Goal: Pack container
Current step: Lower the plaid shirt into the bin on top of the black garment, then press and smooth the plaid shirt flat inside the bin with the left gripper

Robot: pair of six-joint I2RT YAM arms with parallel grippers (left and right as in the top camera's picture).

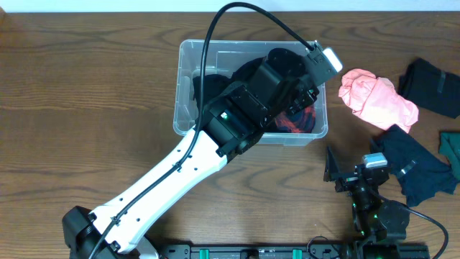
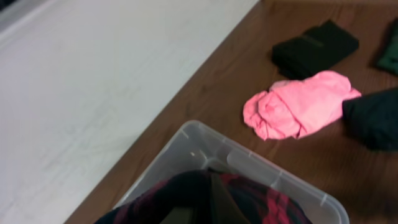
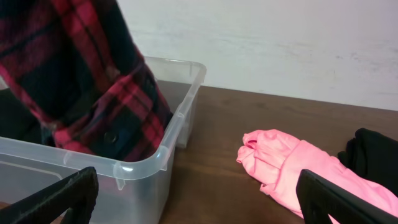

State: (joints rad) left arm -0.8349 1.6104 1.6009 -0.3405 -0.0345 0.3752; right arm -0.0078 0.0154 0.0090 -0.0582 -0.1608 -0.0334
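Red-and-black plaid garment (image 3: 93, 81): hangs directly under my left wrist, its lower part inside the bin. My left gripper (image 1: 300, 101) is clamped together on its upper end; the fingertips themselves are buried in cloth.

Clear rectangular plastic container (image 1: 188, 65): sits mid-table toward the far edge, upright, with dark clothing (image 1: 208, 90) already lying in it. The plaid cloth drapes against the inner wall at the right-hand end.

Step in hand, by my judgement: depositing the plaid garment. The next move calls for lowering until the cloth goes slack within the walls, then parting the left fingers, with no fold left over the rim.

My right gripper (image 3: 196, 196): fingers spread wide, holding nothing, low over the brown wooden table (image 1: 86, 108) just right of the container.

Outstanding items, right of the bin: pink crumpled garment (image 1: 377, 97), nearest; black folded garment (image 1: 431, 86) beyond it; dark blue garment (image 1: 417, 165) beside my right arm. The pink one looks the likeliest next pick.
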